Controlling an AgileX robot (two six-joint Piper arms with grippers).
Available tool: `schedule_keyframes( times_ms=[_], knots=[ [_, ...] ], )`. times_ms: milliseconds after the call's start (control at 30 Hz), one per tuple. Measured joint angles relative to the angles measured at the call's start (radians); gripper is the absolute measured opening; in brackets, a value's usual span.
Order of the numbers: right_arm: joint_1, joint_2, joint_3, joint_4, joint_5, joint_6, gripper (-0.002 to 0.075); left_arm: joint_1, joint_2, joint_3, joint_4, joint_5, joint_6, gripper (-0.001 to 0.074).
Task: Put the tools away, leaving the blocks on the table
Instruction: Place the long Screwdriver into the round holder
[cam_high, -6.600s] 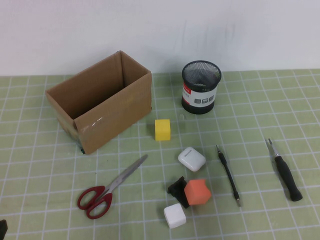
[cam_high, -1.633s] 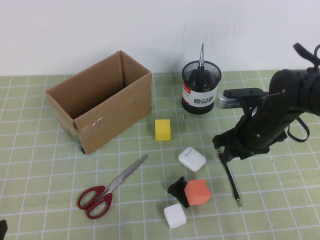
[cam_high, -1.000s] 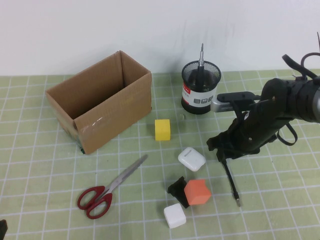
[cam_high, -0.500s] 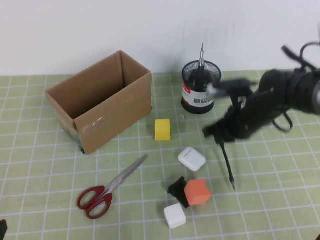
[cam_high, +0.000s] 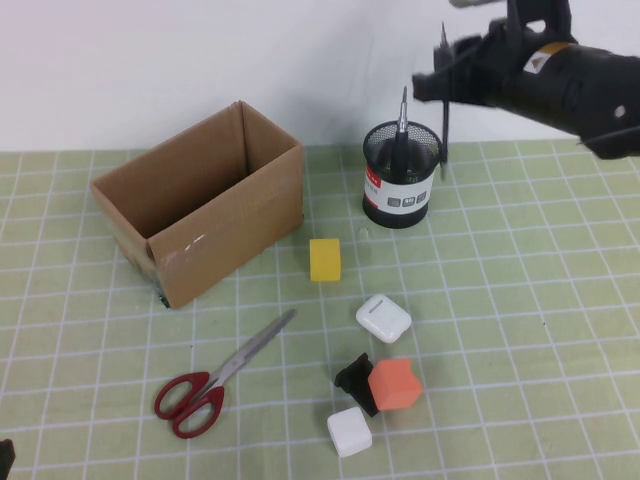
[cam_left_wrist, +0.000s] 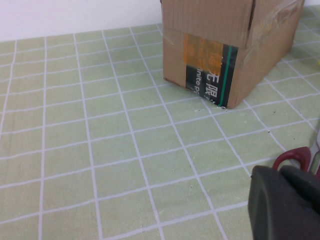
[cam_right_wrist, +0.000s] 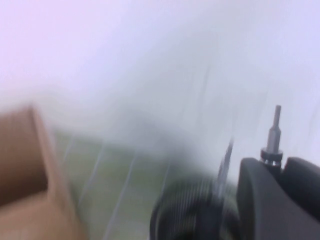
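Right claw (cam_high: 443, 62) is hanging high above the mesh pen cup (cam_high: 402, 175), clamped on the thin black tool (cam_high: 443, 120), which is dangling tip-down just beside the cup's rim. Thicker black-handled tool (cam_high: 401, 125) is standing in the cup. Scissors (cam_high: 215, 378) are lying on the table (cam_high: 540, 330) near the blocks (cam_high: 378, 375). Left claw (cam_left_wrist: 286, 205) is sitting low by the cardboard box (cam_left_wrist: 230, 45); its fingers are shut on nothing.

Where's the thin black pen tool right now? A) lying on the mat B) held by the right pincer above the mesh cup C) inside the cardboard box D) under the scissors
B: the right pincer holds the thin black tool hanging upright beside and above the mesh cup; it is off the mat.
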Motion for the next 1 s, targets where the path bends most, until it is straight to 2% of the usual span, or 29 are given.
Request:
schedule_keyframes(
  times_ms=[300,667,767,900,1000],
  knots=[
    [0.052,0.105,0.002,0.002,-0.384,-0.078,0.0032,0.0,0.0,0.0,0.0,0.0,0.0,-0.0004],
    [0.054,0.271,0.002,0.009,-0.532,-0.088,0.0039,0.0,0.0,0.0,0.0,0.0,0.0,-0.0004],
    [0.054,0.284,0.002,0.014,-0.532,-0.088,0.0073,0.0,0.0,0.0,0.0,0.0,0.0,-0.0004],
    [0.054,0.286,0.002,0.017,-0.545,-0.09,0.0168,0.0,0.0,0.0,0.0,0.0,0.0,-0.0004],
    [0.054,0.286,0.002,0.027,-0.548,-0.09,0.0197,0.0,0.0,0.0,0.0,0.0,0.0,-0.0004]
  ],
)
